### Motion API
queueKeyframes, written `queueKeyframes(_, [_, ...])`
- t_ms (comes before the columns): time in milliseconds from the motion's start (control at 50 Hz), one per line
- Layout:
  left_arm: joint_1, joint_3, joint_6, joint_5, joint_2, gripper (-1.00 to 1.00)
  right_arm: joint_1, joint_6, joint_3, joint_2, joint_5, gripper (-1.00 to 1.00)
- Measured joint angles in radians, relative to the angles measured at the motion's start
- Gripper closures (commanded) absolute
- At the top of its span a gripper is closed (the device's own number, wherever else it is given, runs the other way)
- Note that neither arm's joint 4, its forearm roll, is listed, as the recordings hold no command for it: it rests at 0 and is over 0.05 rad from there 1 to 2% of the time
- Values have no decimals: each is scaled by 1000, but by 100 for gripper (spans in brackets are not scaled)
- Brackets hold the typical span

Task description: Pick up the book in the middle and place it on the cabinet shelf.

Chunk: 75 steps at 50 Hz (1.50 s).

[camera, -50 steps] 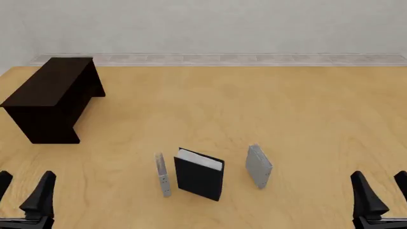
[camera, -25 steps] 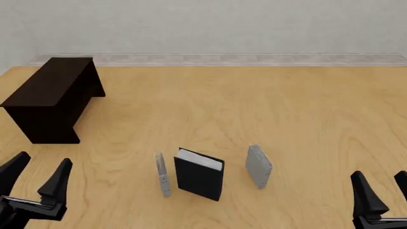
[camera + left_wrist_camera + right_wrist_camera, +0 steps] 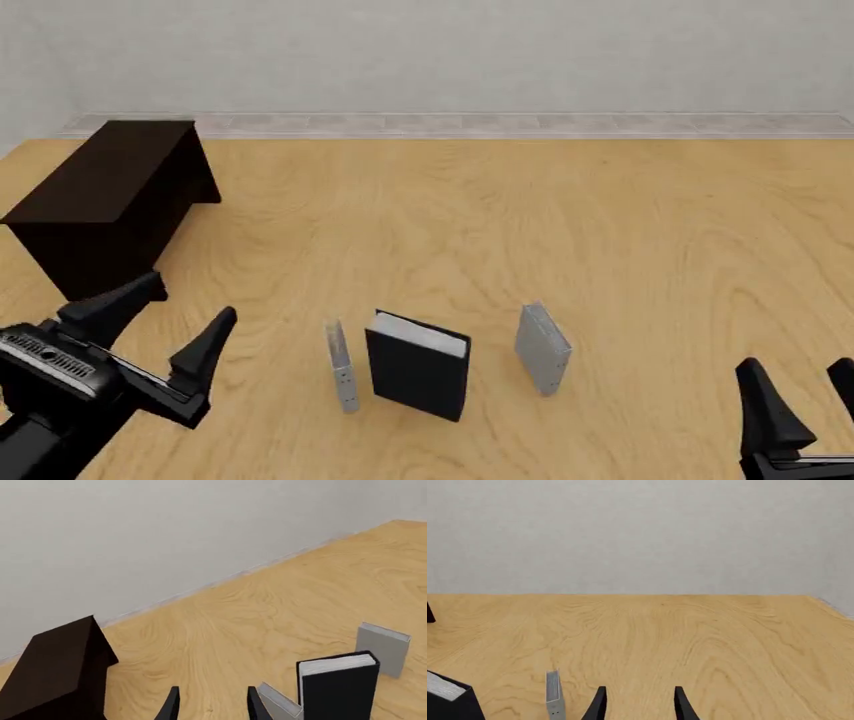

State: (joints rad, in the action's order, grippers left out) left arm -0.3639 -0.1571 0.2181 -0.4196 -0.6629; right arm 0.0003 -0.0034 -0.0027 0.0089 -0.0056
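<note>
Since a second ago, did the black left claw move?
Yes. The left gripper moved up and right in the front view, toward the thick black book, which stayed put.

Matt black-covered book (image 3: 419, 372) (white paper edges), dark wooden cabinet shelf (image 3: 100, 195), pale wood-grain table (image 3: 534, 220)

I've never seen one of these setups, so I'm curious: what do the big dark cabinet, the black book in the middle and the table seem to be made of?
The cabinet shelf looks like dark brown-black wood with a matte finish, though no grain shows. The book seems to have a smooth black cover, and its white top edge suggests paper pages. The table looks like light varnished wood, with a clear swirling grain.
</note>
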Motion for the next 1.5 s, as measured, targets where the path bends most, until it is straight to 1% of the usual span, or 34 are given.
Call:
queueKeyframes(180, [-78,-44,79,-18,-69,-100,0,0,0,0,0,-100])
queueKeyframes(380, [-160,-107,179,6,-115,-100,0,0,0,1,-1,-100])
queueKeyframes(540, [-232,-155,252,47,-145,-100,0,0,0,1,-1,-100])
queueKeyframes(720, [-293,-199,335,100,-177,-100,0,0,0,3,-4,-100])
queueKeyframes(840, [-331,-242,397,170,-218,-100,0,0,0,4,-4,-100])
queueKeyframes(1120, [-385,-316,485,319,-285,-100,0,0,1,4,-5,-100])
queueKeyframes(1500, [-382,-411,572,447,-379,-100,0,0,0,7,-7,-100])
